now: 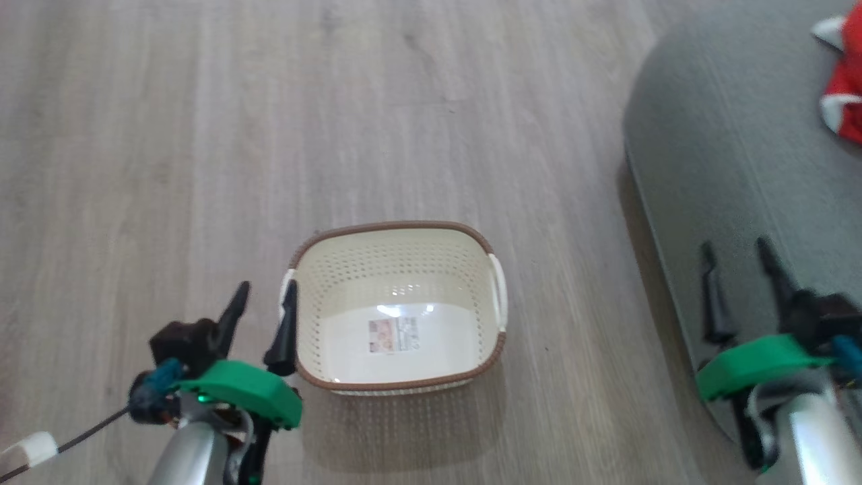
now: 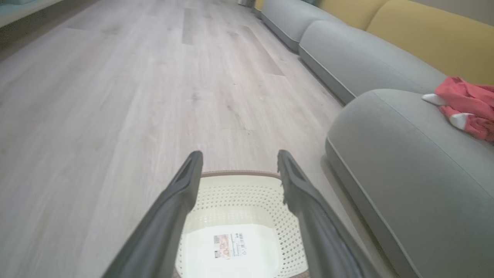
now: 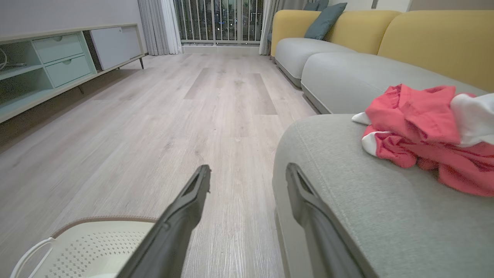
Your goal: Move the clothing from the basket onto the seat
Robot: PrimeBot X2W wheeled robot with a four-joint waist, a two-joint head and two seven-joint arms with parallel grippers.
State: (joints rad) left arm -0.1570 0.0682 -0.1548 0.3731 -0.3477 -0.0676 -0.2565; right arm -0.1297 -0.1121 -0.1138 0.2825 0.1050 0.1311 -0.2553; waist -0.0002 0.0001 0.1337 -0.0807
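Note:
The cream perforated basket (image 1: pixel 397 306) with a brown rim stands on the wood floor, holding nothing but the sticker on its bottom. Red clothing (image 1: pixel 845 77) with white trim lies bunched on the grey seat (image 1: pixel 727 155) at the far right. The same clothing (image 3: pixel 428 135) shows crumpled on the seat (image 3: pixel 347 181) in the right wrist view. My left gripper (image 1: pixel 266 293) hangs open just left of the basket's left handle. Over the seat's front edge my right gripper (image 1: pixel 737 252) stands open, with nothing between its fingers. The basket (image 2: pixel 239 208) lies under my left gripper (image 2: pixel 239 158).
Wood floor (image 1: pixel 269 121) spreads left of and beyond the basket. More grey cushions (image 3: pixel 347 73) with yellow backrests (image 3: pixel 436 42) run on past the seat. A low cabinet (image 3: pixel 50 65) lines the far left wall, with curtains and a railed window behind.

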